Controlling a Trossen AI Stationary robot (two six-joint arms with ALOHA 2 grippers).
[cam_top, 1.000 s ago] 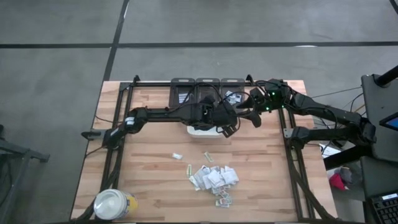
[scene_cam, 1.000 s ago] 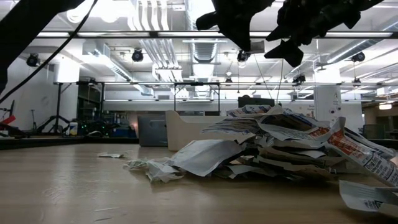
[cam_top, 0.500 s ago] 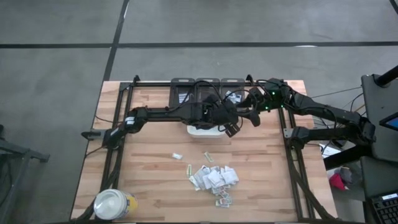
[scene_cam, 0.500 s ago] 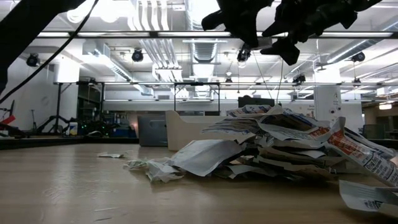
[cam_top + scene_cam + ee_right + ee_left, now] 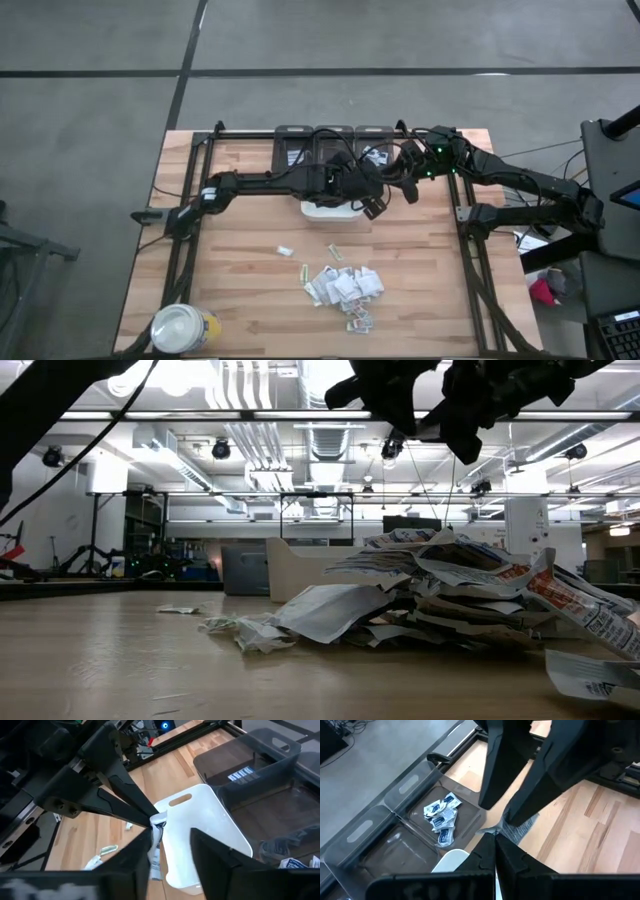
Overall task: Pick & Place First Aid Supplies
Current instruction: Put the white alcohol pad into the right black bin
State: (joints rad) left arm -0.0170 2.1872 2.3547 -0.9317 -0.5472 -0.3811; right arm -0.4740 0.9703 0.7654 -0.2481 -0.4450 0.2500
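High view: the left gripper [image 5: 372,203] and right gripper [image 5: 392,186] met above the white tray [image 5: 322,211]; the packet pile [image 5: 345,285] lay well apart.
Left wrist view: fingers pressed together, pinching a packet [image 5: 517,828] (likely a handover).
Right wrist view: fingers spread either side of that packet [image 5: 156,842], not gripping.
Print: unreadable.
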